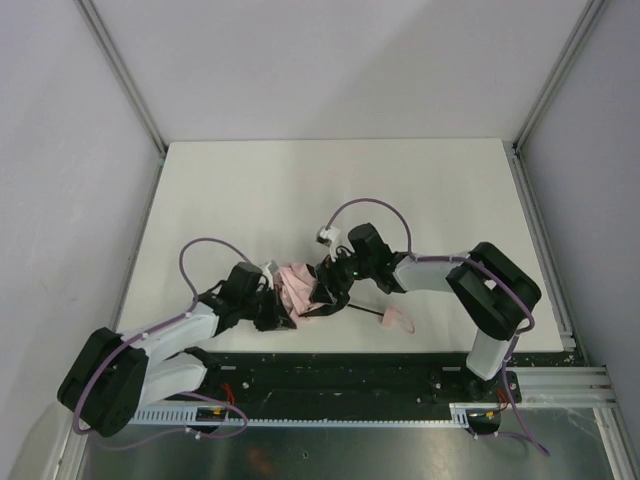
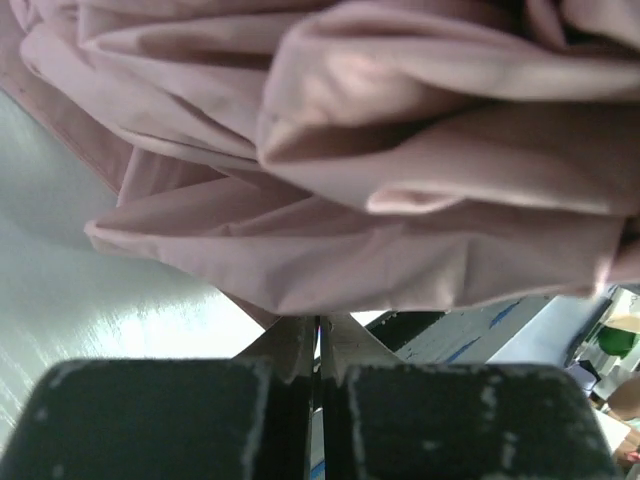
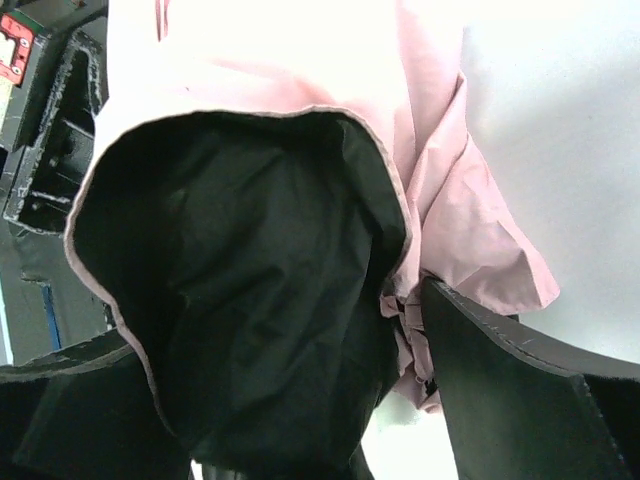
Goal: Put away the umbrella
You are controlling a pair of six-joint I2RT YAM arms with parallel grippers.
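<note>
- The umbrella (image 1: pixel 298 288) is laid on the white worktop (image 1: pixel 300 190), near the front edge and about midway across.
- Its pink fabric is bunched into a crumpled heap.
- A thin black shaft (image 1: pixel 358 311) is stretched from the heap towards the right. It ends in a small pink handle (image 1: pixel 398 320), which is laid flat on the worktop.
- The left hand (image 1: pixel 272 302) is set against the left side of the heap.
- In the left wrist view, its fingers (image 2: pixel 440 420) are seen pressed together. Their tips are placed right at the lower edge of the folded fabric. Whether a fold is pinched between them cannot be told.
- The right hand (image 1: pixel 328 283) is set at the right side of the heap, where the shaft meets the fabric.
- In the right wrist view, its fingers (image 3: pixel 520 390) are held wide apart. A loose fold of the canopy, pink outside and black inside, is seen between them.
- More pink fabric is gathered just beside the finger on the right of that view.
- Both arms are bent inward, so that the heap is flanked closely on both sides.
</note>
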